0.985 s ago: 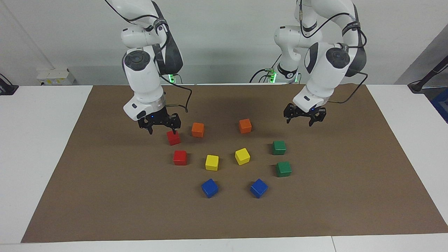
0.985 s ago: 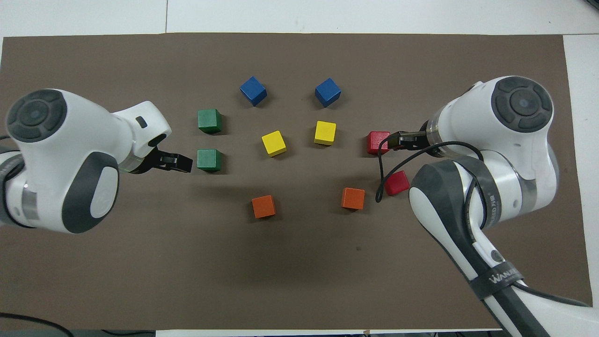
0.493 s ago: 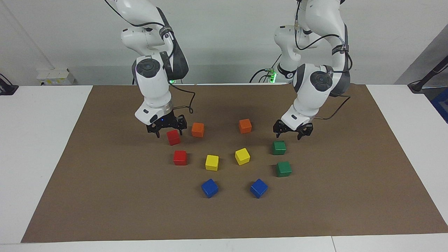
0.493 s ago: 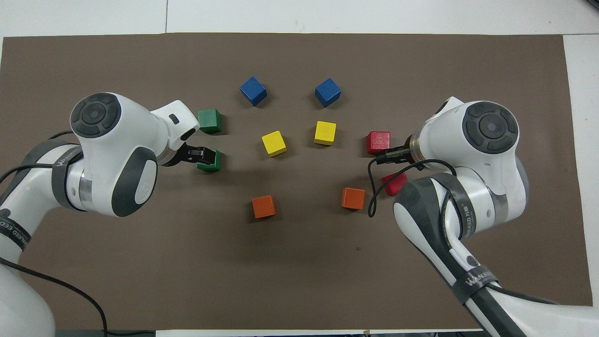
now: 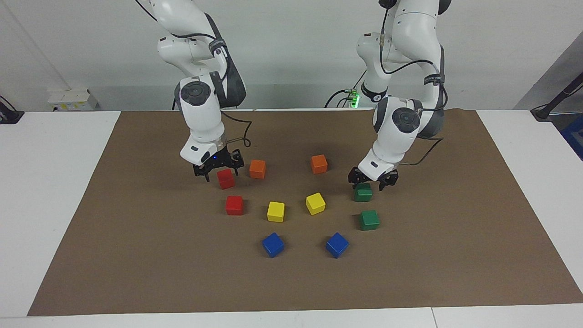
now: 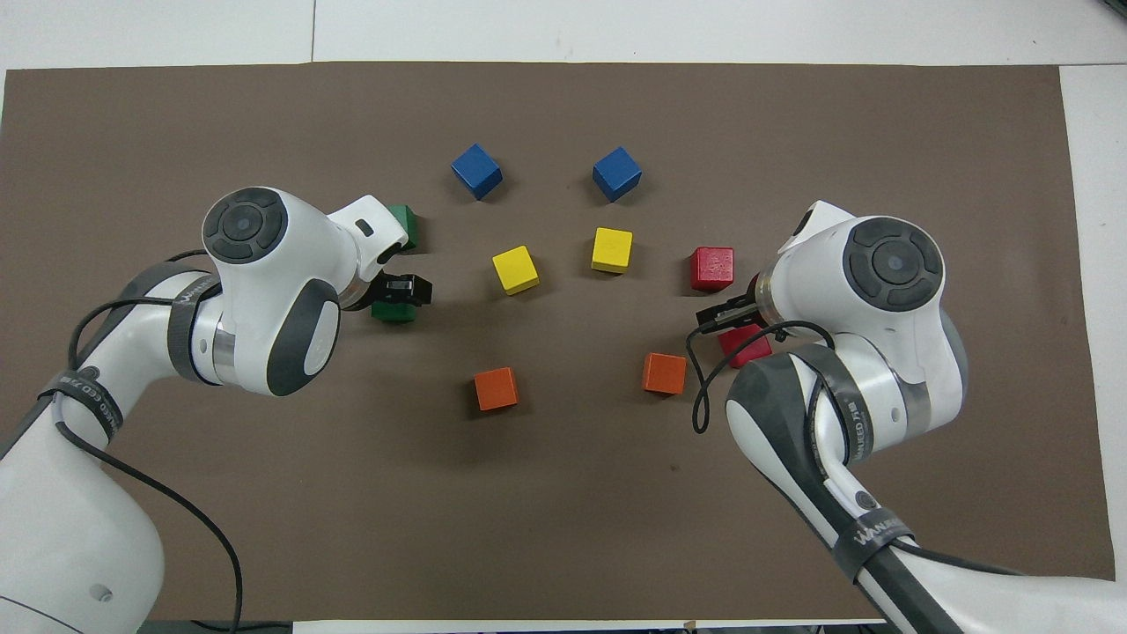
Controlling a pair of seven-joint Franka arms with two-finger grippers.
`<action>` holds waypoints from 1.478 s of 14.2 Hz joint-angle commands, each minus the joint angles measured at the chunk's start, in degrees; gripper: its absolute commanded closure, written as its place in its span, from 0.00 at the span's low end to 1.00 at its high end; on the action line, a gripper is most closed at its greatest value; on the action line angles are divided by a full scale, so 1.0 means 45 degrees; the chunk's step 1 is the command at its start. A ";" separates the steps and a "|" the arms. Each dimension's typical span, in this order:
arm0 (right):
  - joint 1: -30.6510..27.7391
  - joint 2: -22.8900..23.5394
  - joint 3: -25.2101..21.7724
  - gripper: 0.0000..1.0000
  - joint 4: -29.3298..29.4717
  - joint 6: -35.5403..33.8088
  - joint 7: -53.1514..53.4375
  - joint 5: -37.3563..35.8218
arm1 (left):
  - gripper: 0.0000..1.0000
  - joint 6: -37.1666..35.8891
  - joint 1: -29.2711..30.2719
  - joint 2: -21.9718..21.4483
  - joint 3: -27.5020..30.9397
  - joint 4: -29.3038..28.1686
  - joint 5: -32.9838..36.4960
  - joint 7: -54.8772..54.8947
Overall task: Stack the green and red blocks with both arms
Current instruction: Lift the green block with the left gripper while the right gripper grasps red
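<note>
Facing view: both hands open, left low over a near block, right still well above one

Facing view has the left hand [image 5: 373,180] down over the nearer green block [image 5: 363,192], fingers spread to either side of its top, not closed on it. Whether they touch it: cannot tell. Right hand [image 5: 218,169] also open, still well above the nearer red block [image 5: 226,178], nothing gripped.

Where the blocks are:
- Second green block [image 5: 369,220] sits farther from the robots than the first, just beside it, at the left arm's end of the brown mat [image 5: 136,255].
- Second red block [image 5: 234,205] same arrangement at the right arm's end.
- Nearer red block is turned slightly on the mat; the other three look roughly square to it.
- All four flat on the mat, nothing stacked yet.
- Orange, yellow and blue blocks lie between the two pairs; not ours.

Overhead view: left hand [image 6: 405,291] covers most of the near green block [image 6: 392,310], and the right arm hides part of the near red one [image 6: 745,345].

Handling, my read: small rigid cubes, likely light, glossy faces so probably a bit slippery. Take each by two opposite side faces, mid-height, fingers square to them. Right hand should keep its present wrist twist to match the turned red block, or it may skate out as the fingers close. Set down gently when stacking; a light cube gets knocked off easily.
</note>
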 commanded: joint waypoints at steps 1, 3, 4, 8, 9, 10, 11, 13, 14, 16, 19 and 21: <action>-0.0041 -0.0327 0.0029 0.00 -0.0843 0.0698 -0.0263 0.0105 | 0.00 0.0423 -0.0251 0.0221 0.0197 -0.0040 -0.0198 -0.0093; -0.0041 -0.0425 0.0029 0.00 -0.1059 0.0719 -0.0282 0.0105 | 0.00 0.0580 -0.0310 0.0378 0.0217 -0.0040 -0.0198 -0.0093; -0.0060 -0.0445 0.0010 0.00 -0.1137 0.0719 -0.0340 0.0105 | 0.09 0.0580 -0.0310 0.0417 0.0217 -0.0040 -0.0198 -0.0093; -0.0100 -0.0484 0.0009 0.00 -0.1275 0.0758 -0.0341 0.0105 | 1.00 0.0406 -0.0290 0.0398 0.0236 -0.0040 -0.0198 0.0082; -0.0138 -0.0426 0.0009 0.00 -0.1275 0.0835 -0.0360 0.0105 | 1.00 0.0347 -0.0251 0.0417 0.0217 0.0018 -0.0179 0.0064; -0.0158 -0.0367 0.0009 0.00 -0.1313 0.0933 -0.0380 0.0105 | 1.00 0.0269 -0.0232 0.0379 0.0236 0.0038 -0.0198 0.0064; -0.0178 -0.0328 0.0009 0.00 -0.1314 0.0953 -0.0419 0.0105 | 1.00 0.0075 -0.0173 0.0301 0.0236 0.0058 -0.0198 0.0044; -0.0236 -0.0288 0.0009 0.00 -0.1314 0.1031 -0.0439 0.0105 | 1.00 -0.0452 0.0041 -0.0165 0.0256 0.0155 -0.0198 -0.0053; -0.0236 -0.0230 0.0009 0.00 -0.1314 0.1031 -0.0439 0.0105 | 1.00 -0.0822 0.0506 -0.0536 0.0256 0.0175 -0.0218 -0.0034; -0.0256 -0.0191 0.0009 0.00 -0.1391 0.1186 -0.0439 0.0105 | 1.00 -0.1876 0.1618 -0.1357 0.0198 0.0291 -0.0257 0.0141; -0.0275 -0.0171 0.0009 0.00 -0.1665 0.1695 -0.0439 0.0105 | 1.00 -0.2777 0.3395 -0.2139 0.0217 0.0312 -0.0276 0.1678; -0.0276 -0.0113 0.0009 0.00 -0.1724 0.1871 -0.0439 0.0105 | 1.00 -0.2916 0.4742 -0.2258 0.0256 0.0117 -0.0276 0.3453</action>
